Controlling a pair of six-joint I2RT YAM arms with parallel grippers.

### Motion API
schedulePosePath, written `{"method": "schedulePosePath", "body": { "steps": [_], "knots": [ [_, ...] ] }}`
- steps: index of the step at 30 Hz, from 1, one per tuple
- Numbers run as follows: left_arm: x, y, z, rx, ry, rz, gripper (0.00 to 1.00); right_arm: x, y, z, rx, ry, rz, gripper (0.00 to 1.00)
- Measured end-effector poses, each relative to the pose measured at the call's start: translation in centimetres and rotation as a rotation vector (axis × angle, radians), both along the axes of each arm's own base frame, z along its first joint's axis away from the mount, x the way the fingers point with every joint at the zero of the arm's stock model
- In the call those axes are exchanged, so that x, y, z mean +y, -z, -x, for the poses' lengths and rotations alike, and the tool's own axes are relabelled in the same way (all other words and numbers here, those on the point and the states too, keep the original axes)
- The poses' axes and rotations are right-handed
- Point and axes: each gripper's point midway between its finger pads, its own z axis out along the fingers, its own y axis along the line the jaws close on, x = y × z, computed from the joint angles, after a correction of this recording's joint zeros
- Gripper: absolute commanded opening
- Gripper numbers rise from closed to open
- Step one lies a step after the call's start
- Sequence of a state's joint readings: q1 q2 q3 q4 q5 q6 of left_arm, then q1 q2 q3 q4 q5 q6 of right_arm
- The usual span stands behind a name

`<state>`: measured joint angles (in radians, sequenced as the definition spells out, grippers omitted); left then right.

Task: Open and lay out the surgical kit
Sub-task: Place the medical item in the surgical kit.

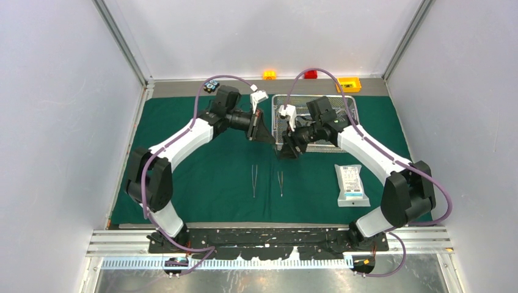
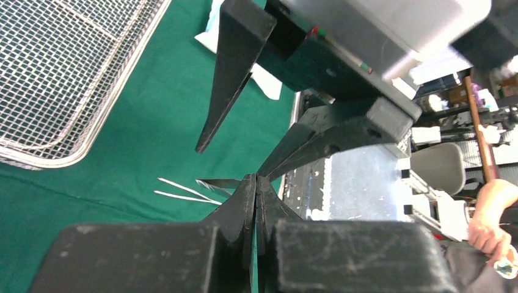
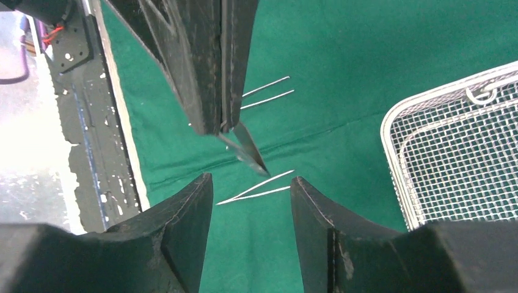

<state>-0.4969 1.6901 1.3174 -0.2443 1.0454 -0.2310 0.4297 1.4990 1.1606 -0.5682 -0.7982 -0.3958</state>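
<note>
Flanking the green drape (image 1: 207, 177) stand white walls (image 1: 55, 122).

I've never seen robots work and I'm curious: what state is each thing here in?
Dark green cloth drape: spread flat.
Rectangular steel wire-mesh tray: on the drape, some metal instruments inside.
Slim silver tweezers, left: lying loose on the drape.
Slim silver tweezers, right: lying loose beside them.
Flat white pouch: lying flat on the drape.
Small silver instrument: pinched, held above the drape.
Left gripper: shut on the instrument.
Right gripper: open, near the instrument.

High rear overview — close wrist views, shared drape (image 3: 342, 73)
</note>
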Motion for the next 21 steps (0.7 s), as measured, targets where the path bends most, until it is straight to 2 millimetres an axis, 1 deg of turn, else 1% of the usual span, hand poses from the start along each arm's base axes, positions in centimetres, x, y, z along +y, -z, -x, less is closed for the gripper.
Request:
{"method": "schedulePosePath", "body": {
  "steps": [7, 9, 11, 17, 21],
  "knots": [
    [-0.3, -1.0, 0.3, 0.037, 0.008, 0.035, 0.0, 1.0, 0.2, 0.3, -0.057, -0.031, 0.045, 0.58],
    [-0.4, -1.3, 0.3, 0.04, 0.01, 0.045, 0.0, 1.1, 0.3, 0.4, -0.065, -0.035, 0.056, 0.56],
    [-0.5, -1.6, 0.3, 0.044, 0.013, 0.056, 0.0, 1.2, 0.4, 0.4, -0.073, -0.036, 0.064, 0.51],
    [-0.6, -2.1, 0.4, 0.044, 0.015, 0.073, 0.0, 1.1, 0.5, 0.2, -0.082, -0.032, 0.073, 0.31],
    [-0.4, -2.2, 0.1, 0.037, 0.004, 0.075, 0.0, 1.0, 0.6, 0.2, -0.081, -0.03, 0.08, 0.15]
  ]
}}
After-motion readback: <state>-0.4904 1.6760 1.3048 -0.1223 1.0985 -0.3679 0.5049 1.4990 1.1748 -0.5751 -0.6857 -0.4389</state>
